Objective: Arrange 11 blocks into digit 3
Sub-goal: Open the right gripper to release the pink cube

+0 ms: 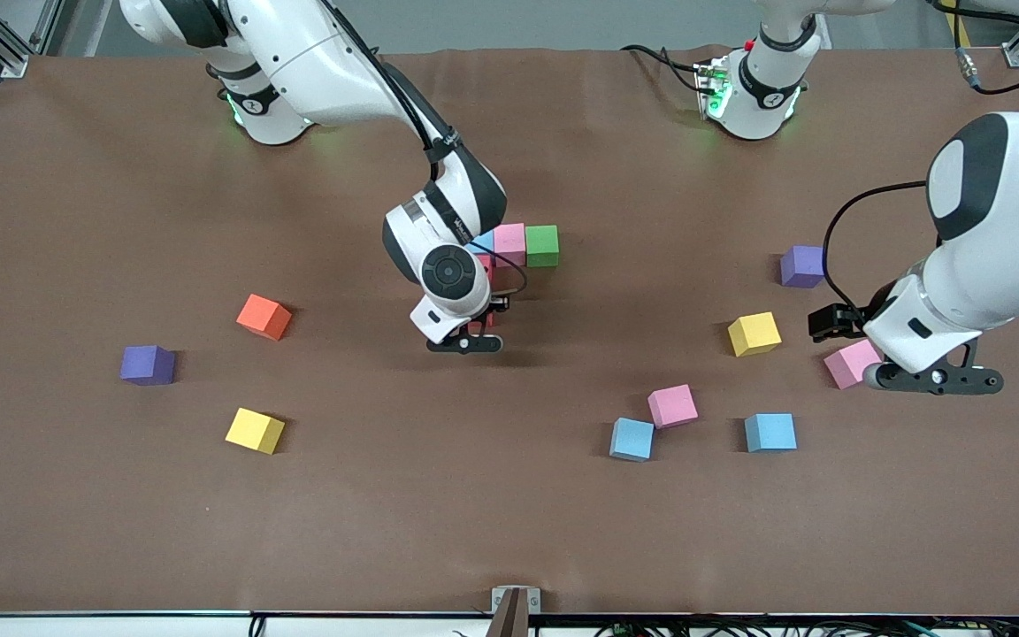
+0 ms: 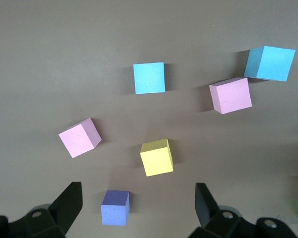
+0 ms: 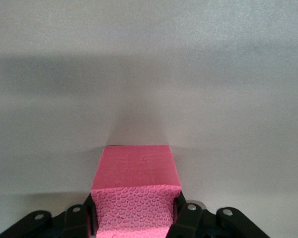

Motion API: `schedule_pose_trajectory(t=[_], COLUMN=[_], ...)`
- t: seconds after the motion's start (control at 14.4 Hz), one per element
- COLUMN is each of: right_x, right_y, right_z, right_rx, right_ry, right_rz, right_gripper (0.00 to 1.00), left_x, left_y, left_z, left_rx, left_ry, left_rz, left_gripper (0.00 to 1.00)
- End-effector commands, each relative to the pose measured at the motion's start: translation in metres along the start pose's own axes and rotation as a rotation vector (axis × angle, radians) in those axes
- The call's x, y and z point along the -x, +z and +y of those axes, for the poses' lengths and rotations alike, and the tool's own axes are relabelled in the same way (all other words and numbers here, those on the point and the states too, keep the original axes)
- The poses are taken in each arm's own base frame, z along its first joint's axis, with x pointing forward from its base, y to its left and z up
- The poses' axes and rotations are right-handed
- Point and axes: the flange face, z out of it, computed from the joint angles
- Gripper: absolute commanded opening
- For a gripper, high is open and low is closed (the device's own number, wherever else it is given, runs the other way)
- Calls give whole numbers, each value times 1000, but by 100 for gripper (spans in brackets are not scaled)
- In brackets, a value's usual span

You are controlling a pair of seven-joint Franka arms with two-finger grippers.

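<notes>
The right gripper [image 1: 477, 341] is clamping its fingers on a red block [image 3: 134, 196], lowering it just beside the started digit 3 [image 1: 523, 245] mid-bench; the left gripper [image 1: 938, 376] is waiting, fingers spread wide.

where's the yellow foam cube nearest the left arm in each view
Front view: the yellow foam cube lies toward the left arm's end of the table, nearer to the front camera than the purple foam cube.
Left wrist view: the same yellow cube sits mid-picture, beyond the open left gripper.
Right wrist view: not in it.
Shared landmark: the purple cube beside it shows in the front and left wrist views.
</notes>
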Motion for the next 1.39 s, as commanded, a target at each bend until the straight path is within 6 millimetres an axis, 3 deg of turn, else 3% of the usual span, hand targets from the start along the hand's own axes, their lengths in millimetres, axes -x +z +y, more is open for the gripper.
schedule_pose_trajectory(t=[0.0, 0.7, 0.76, 0.83, 1.32], right_x=[9, 10, 10, 10, 9], right_y=[13, 14, 13, 13, 4], right_z=[-4, -4, -4, -4, -5], right_rx=[0, 4, 3, 3, -2], right_ry=[-9, -9, -8, -9, -8], right_rz=[-10, -16, -15, -15, -14], right_gripper=[39, 40, 50, 100, 100], left_x=[6, 5, 5, 5, 5], left_y=[-8, -8, -8, -8, -9], left_z=[-3, -3, -3, -3, -4], left_rx=[-1, -1, -1, -1, -1], left_ry=[11, 11, 11, 11, 9], left_rz=[11, 13, 13, 13, 14], left_gripper=[100, 100, 100, 100, 100])
